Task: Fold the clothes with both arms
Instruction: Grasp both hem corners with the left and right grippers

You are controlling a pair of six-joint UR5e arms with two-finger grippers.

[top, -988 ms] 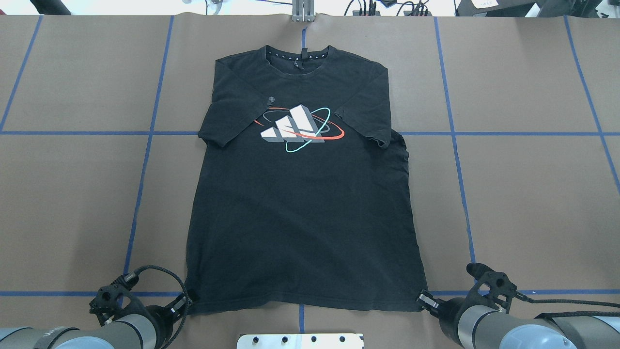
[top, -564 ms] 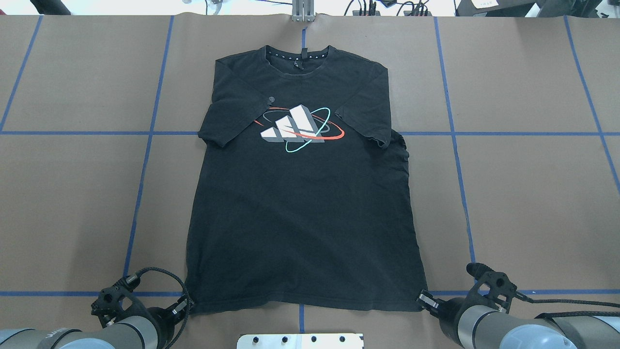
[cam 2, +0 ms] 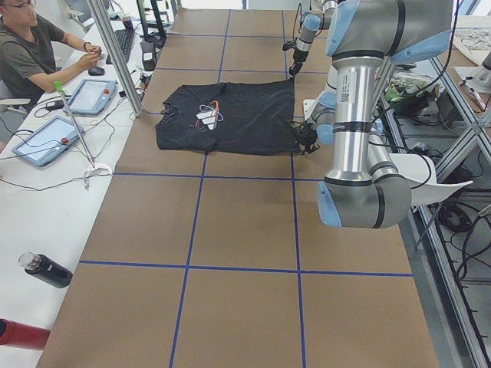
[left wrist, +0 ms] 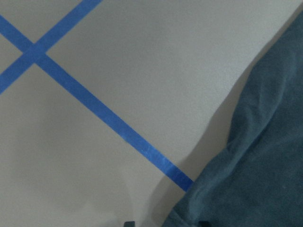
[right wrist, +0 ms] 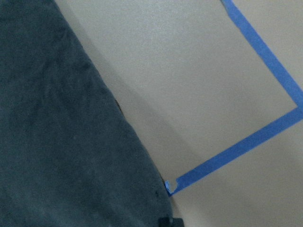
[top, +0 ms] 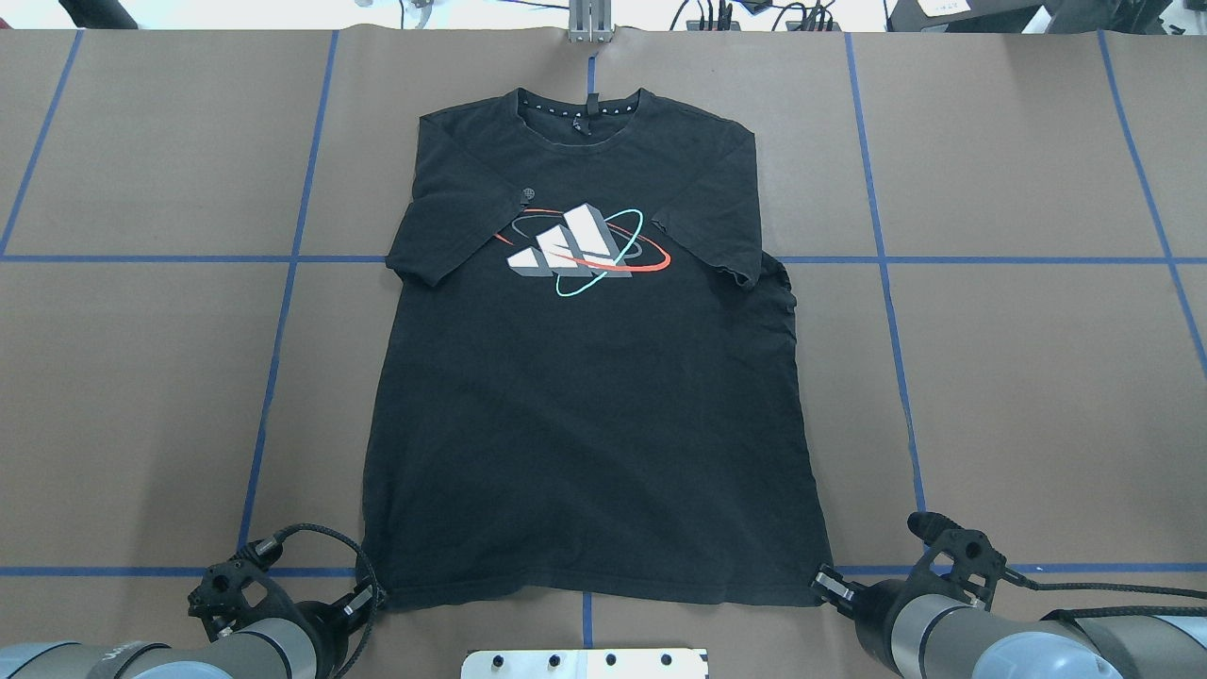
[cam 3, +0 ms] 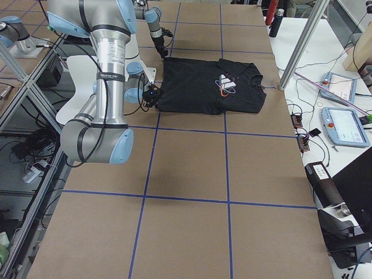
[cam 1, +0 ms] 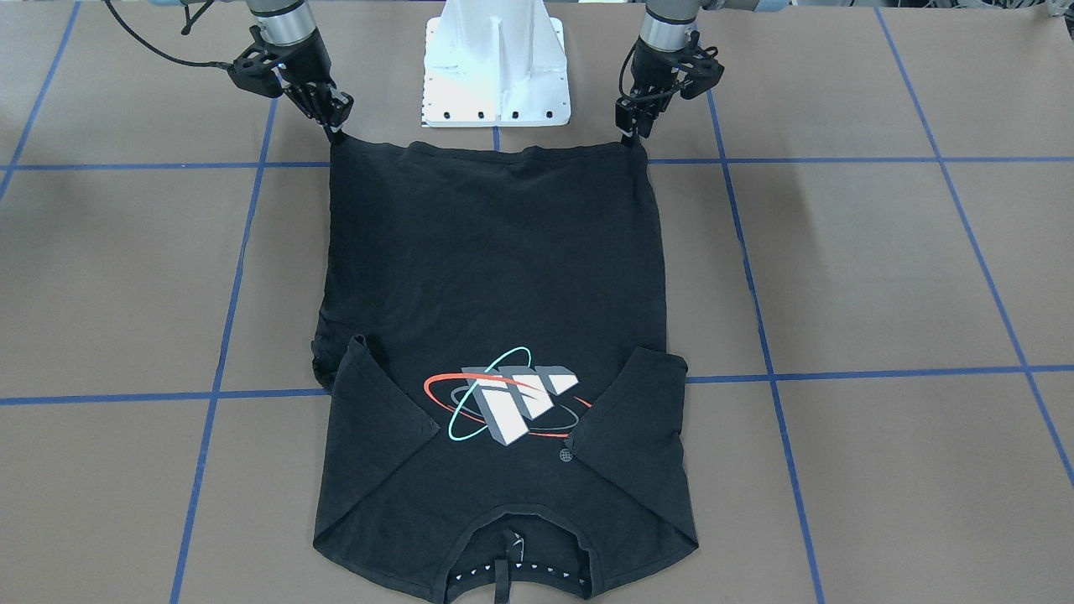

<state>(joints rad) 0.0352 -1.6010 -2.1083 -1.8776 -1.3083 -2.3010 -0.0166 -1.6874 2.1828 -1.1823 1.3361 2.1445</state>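
Note:
The black T-shirt (top: 585, 415) lies flat, print up, sleeves folded in and collar far from me. It also shows in the front view (cam 1: 495, 285). My left gripper (top: 368, 596) is at the shirt's near left hem corner. It also shows in the front view (cam 1: 634, 134). In its wrist view two fingertips stand apart at the bottom edge, with the shirt corner (left wrist: 255, 170) between them. My right gripper (top: 825, 583) is at the near right hem corner, which peaks up to it in the front view (cam 1: 337, 117). It looks shut on that corner (right wrist: 71, 142).
The white pedestal base (cam 1: 497, 63) stands between the two arms at the near table edge. Blue tape lines (top: 283, 311) grid the brown table. A seated operator (cam 2: 31, 54) and tablets are beyond the far edge. Bottles (cam 2: 46, 270) stand at the table's left end.
My left gripper has closed partway at the left hem corner. The right arm and the shirt have not visibly moved.

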